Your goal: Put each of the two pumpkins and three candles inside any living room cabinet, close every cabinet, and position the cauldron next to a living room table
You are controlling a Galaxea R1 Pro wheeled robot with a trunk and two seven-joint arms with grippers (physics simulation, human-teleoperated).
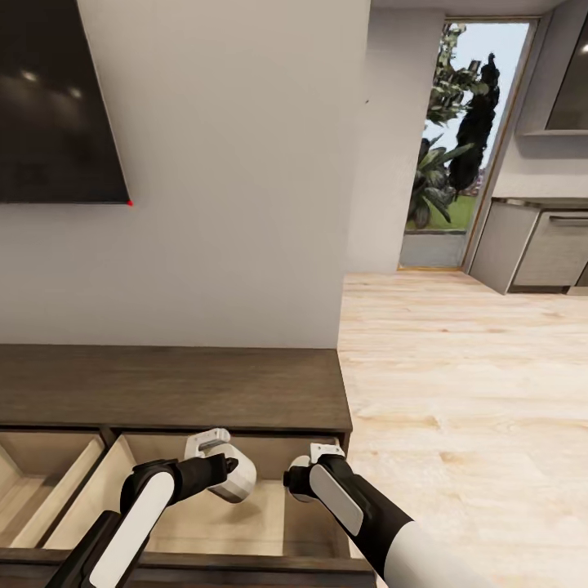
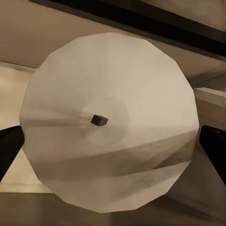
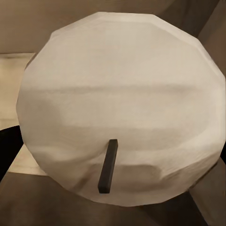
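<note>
The dark-brown cabinet (image 1: 171, 384) stands against the wall with two compartments pulled open toward me. Both grippers hang over the right compartment (image 1: 220, 523), whose pale floor shows bare. My left gripper (image 1: 237, 478) is shut on a beige candle (image 2: 113, 84), seen from above with its small wick; dark fingers (image 2: 9, 146) press it from both sides. My right gripper (image 1: 296, 482) is shut on a second candle (image 3: 122, 94), with its wick toward the camera and one dark finger (image 3: 7, 146) at its edge. In the head view the wrists hide both candles. Pumpkins, cauldron and table are out of view.
The left open compartment (image 1: 41, 482) has slanted inner walls. A dark TV (image 1: 49, 98) hangs on the wall above the cabinet. Light wood floor (image 1: 474, 392) stretches right toward a glass doorway (image 1: 457, 139) and grey kitchen units (image 1: 547, 245).
</note>
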